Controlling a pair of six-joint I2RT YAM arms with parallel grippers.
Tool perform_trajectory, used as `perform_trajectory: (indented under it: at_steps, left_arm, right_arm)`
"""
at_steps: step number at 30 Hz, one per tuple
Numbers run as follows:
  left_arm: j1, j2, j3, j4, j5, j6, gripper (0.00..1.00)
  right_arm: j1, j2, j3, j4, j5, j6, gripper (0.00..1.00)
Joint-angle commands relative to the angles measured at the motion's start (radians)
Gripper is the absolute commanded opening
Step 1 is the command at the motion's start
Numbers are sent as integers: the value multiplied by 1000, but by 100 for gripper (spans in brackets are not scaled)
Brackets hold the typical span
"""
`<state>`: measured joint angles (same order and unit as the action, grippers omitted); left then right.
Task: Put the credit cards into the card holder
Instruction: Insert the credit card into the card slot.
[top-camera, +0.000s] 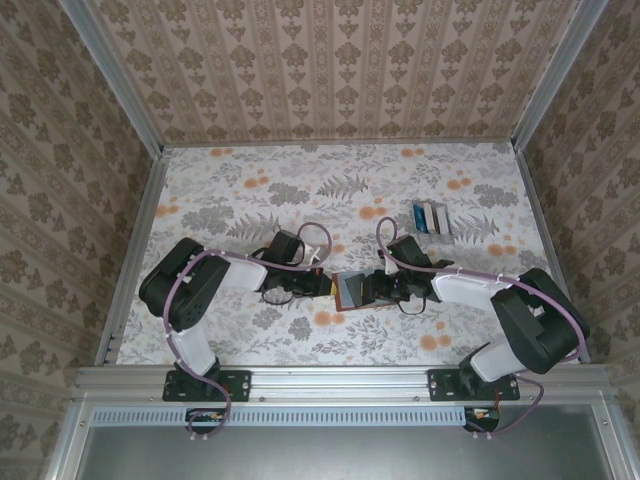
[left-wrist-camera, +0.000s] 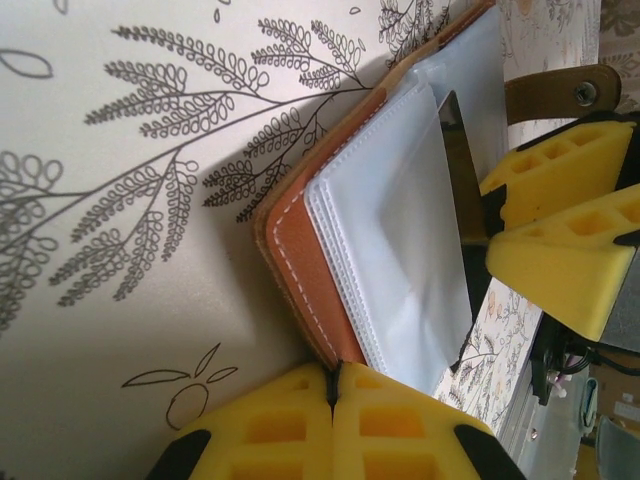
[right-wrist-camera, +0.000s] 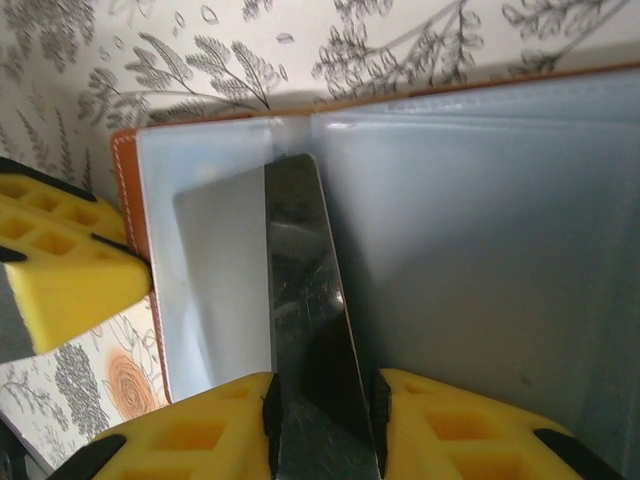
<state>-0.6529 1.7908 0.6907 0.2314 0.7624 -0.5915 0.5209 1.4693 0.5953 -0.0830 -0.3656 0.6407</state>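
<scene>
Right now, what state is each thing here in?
Wallet: open, plastic sleeves showing.
Dark card: between part-open fingers, tip against the sleeves.
Other cards: lying on table, away from wallet.
Left pincer: shut on wallet edge.
Right pincer: part open around dark card.

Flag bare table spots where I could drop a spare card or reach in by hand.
Free: the far-left table corner beyond the left arm; the far strip along the back wall; the near strip between the bases. Crowded: centre, where it and the right arm meet at the card holder, and far right by the credit cards.
</scene>
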Motion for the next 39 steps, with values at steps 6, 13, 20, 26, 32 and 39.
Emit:
perform_trajectory:
  at_steps: [6, 13, 20, 26, 32, 39]
  left_arm:
    - [2, 79, -55, -157, -167, 26, 0]
    - [1, 89, -49, -155, -162, 32, 0]
    - [2, 70, -77, -140, -168, 27, 0]
    - [2, 73, -82, -133, -167, 24, 0]
    - [2, 89, -73, -133, -159, 28, 0]
    - [2, 98, -66, -127, -155, 27, 0]
  right_arm:
    - [8, -66, -21, -159, 9, 5, 32]
    - [8, 37, -35, -25, -96, 47, 29]
    - [5, 23, -49, 26, -106, 73, 20]
    - [-9, -33, -73, 28, -65, 87, 5]
    - [-19, -87, -119, 43, 3, 133, 0]
    - [-27, -106, -155, 91, 41, 198, 0]
